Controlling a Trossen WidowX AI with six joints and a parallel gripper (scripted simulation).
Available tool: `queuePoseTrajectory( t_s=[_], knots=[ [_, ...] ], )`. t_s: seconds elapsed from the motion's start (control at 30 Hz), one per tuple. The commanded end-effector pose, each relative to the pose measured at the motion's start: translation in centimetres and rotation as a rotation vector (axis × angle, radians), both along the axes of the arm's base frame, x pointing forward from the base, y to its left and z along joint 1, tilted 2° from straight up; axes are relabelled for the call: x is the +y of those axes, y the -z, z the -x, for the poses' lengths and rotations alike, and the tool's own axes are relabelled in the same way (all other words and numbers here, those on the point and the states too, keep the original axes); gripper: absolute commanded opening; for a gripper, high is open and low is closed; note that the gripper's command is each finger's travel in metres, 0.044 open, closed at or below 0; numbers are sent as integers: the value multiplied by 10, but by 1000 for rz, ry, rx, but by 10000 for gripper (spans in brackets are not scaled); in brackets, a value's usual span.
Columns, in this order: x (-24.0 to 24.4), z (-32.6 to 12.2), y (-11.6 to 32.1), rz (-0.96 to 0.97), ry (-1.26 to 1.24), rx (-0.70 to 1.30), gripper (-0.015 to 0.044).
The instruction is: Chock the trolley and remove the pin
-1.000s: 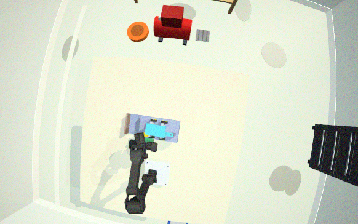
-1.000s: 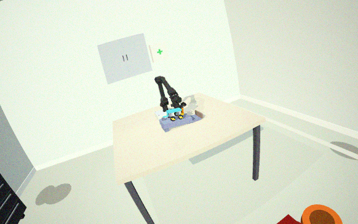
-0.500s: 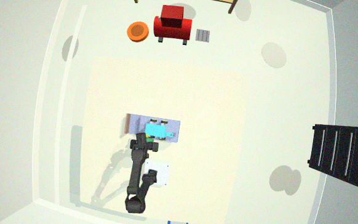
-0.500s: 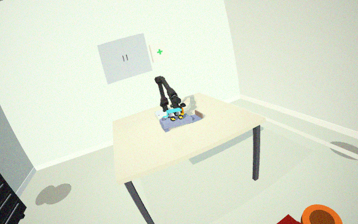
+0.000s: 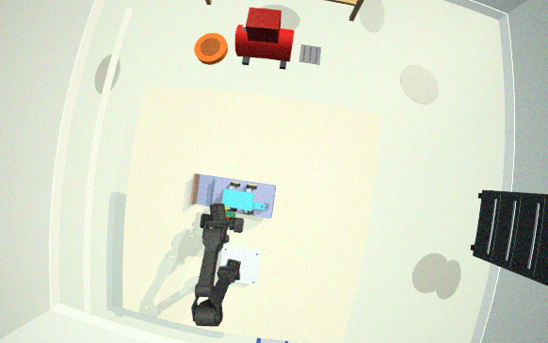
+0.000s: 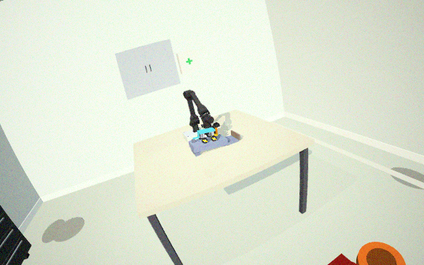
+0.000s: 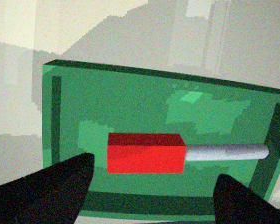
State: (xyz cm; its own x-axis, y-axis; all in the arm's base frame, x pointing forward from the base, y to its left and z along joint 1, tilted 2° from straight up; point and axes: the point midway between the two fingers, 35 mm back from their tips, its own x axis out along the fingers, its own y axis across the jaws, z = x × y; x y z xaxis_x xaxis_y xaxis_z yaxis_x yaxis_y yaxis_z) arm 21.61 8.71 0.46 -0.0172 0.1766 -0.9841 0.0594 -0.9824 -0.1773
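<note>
The cyan trolley (image 5: 238, 200) (image 6: 206, 131) stands on the blue-grey ramp (image 5: 269, 190) (image 6: 206, 146). The chock's orange handle (image 6: 216, 132) shows at the trolley's downhill end; contact with a wheel cannot be told. The green tray (image 5: 231, 215) (image 7: 126, 110) lies beside the ramp, partly hidden by the arm in the top view. In the wrist view the red-headed stop pin (image 7: 146, 158) lies in the tray, its grey shaft pointing right. My gripper (image 7: 155, 173) is open above the tray, with its fingertips apart on either side of the pin's head and not gripping it.
A brown end board (image 5: 196, 189) (image 6: 235, 135) stands at the ramp's downhill end. A white plate (image 5: 250, 266) (image 6: 188, 136) lies on the table beside the arm. The arm reaches over the tray, close to the trolley's side.
</note>
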Motion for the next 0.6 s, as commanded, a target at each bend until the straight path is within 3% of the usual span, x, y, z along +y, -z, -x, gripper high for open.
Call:
queuePoseTrajectory(
  t_s=[0.0,0.4,0.53,0.57],
  knots=[
    [0,0,0,0,0,-1,340],
    [-1,2,-23,-3,-3,3,340],
    [-1,2,-35,-3,-3,3,440],
    [-1,2,-40,-3,-3,3,440]
  ],
)
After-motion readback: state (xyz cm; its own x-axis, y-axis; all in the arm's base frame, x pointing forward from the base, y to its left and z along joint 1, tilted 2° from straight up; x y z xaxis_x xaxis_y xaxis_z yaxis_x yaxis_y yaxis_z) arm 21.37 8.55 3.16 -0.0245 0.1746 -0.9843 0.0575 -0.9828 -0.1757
